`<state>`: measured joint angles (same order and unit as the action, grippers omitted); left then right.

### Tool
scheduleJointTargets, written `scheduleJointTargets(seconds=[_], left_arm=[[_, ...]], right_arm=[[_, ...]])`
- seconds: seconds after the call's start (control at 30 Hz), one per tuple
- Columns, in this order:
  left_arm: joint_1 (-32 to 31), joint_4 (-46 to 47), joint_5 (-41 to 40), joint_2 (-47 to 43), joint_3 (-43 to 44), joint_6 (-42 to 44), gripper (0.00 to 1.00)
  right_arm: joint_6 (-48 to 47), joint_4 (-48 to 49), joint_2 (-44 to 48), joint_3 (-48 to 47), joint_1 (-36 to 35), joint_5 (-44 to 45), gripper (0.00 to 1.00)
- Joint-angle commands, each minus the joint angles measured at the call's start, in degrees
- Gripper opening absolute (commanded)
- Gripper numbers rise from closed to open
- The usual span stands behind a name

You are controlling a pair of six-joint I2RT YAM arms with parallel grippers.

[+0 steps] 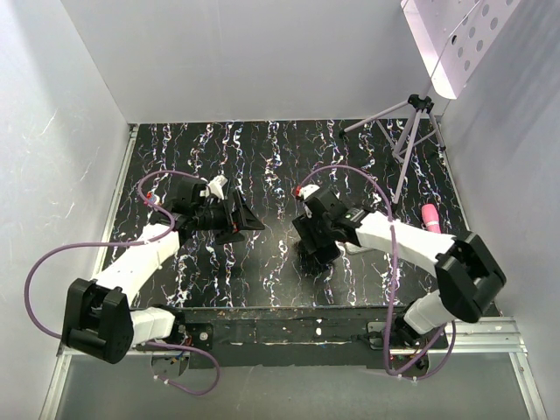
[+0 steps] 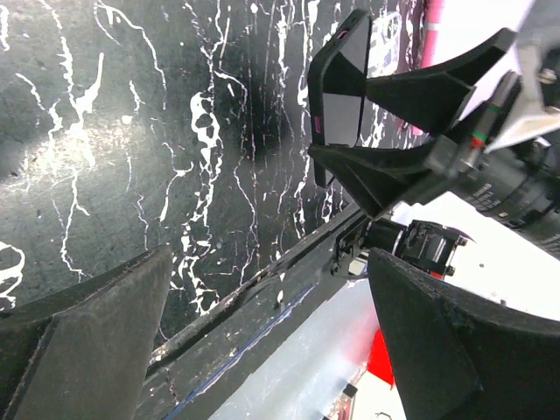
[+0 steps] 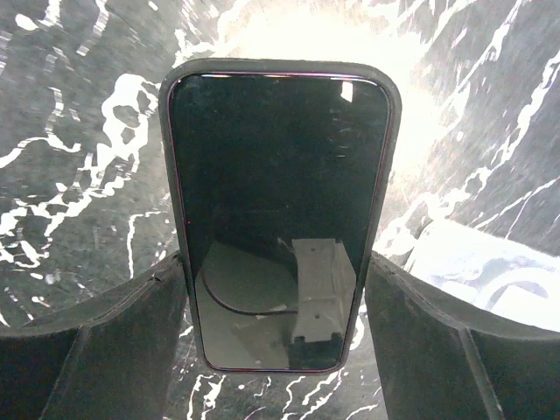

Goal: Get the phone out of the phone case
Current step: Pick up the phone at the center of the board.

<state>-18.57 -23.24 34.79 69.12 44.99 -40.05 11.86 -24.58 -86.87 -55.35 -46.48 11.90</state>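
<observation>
The phone [image 3: 280, 175] has a glossy black screen and a thin red rim. It sits inside the matte black phone case [image 3: 280, 66], which frames it on all sides. My right gripper [image 3: 276, 262] is shut on the case's two long edges and holds it in front of its camera over the marbled table. In the top view the right gripper [image 1: 311, 234] is right of centre. My left gripper [image 1: 243, 217] is open and empty, a short way left of it. In the left wrist view the cased phone [image 2: 337, 96] stands on edge between the right fingers [image 2: 420, 87]; the left gripper [image 2: 271, 332] is apart from it.
A pink object [image 1: 430, 216] lies at the table's right side. A tripod [image 1: 411, 131] stands at the back right under a white perforated panel [image 1: 455, 35]. White walls enclose the table. A dark metal rail [image 1: 289, 324] runs along the near edge.
</observation>
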Motion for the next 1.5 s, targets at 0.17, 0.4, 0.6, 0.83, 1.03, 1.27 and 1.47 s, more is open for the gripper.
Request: scheduleJointTargets(seconds=[0.17, 0.4, 0.6, 0.83, 1.03, 1.27, 1.47], left_arm=[[-0.33, 5.22, 10.46, 2.77, 3.70, 0.41, 0.93], [-2.52, 5.49, 17.25, 7.60, 3.17, 2.61, 0.93], [-5.51, 10.57, 19.53, 12.43, 2.91, -0.81, 0.85], [-10.87, 16.03, 19.97, 17.27, 4.75, -5.03, 0.69], [-13.69, 21.82, 19.18, 18.77, 2.21, -8.81, 0.47], [-13.69, 24.48, 14.62, 17.19, 2.91, -10.31, 0.00], [-13.60, 14.83, -0.56, 10.08, 6.59, -5.57, 0.00]], right_arm=[[-14.93, 8.58, 8.90, 3.14, -0.28, -9.95, 0.01], [-16.43, 10.25, 12.69, 4.99, -0.37, -18.22, 0.01], [-16.60, 9.73, 13.31, 3.77, -2.91, -19.72, 0.01], [-16.69, 8.14, 12.08, 0.16, -6.43, -15.86, 0.01], [-16.17, 8.93, 12.43, 0.24, -7.83, -15.07, 0.01], [-12.31, 9.02, 13.04, 1.30, -10.91, -12.25, 0.01], [-1.94, 8.41, 15.93, 5.16, -10.83, -2.95, 0.75]])
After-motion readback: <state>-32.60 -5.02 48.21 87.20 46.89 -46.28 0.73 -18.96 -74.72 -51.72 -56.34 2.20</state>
